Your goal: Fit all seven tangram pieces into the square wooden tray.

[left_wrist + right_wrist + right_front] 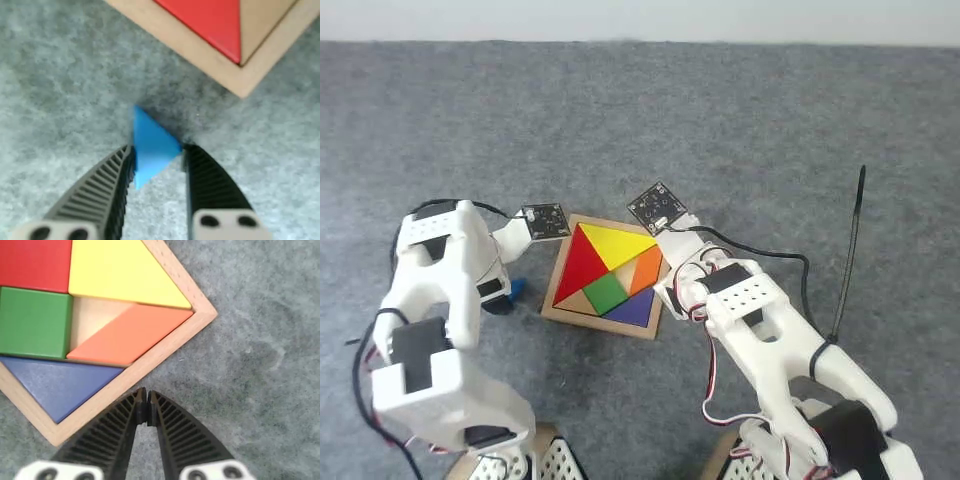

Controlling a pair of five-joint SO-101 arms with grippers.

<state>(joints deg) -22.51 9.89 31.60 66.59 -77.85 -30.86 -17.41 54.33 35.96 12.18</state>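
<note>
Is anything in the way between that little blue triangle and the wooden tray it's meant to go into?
Nothing visible. The left hand is closing on the blue triangle on the grey carpet, and bare carpet lies between it and the tray. The piece would just have to be lifted over the tray's raised rim.

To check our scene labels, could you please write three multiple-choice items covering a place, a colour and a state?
1. Where is the small light-blue triangular piece? A in the square wooden tray; B on the grey mat, between the fingers of the left gripper; C stacked on another piece.
2. What colour is the square piece in the tray? A green; B orange; C yellow.
3. The right gripper is: A wide open; B shut, empty; C holding a piece.
Answers: B, fingers flank it on the mat; A, plainly green; B, fingertips meet on nothing.
</note>
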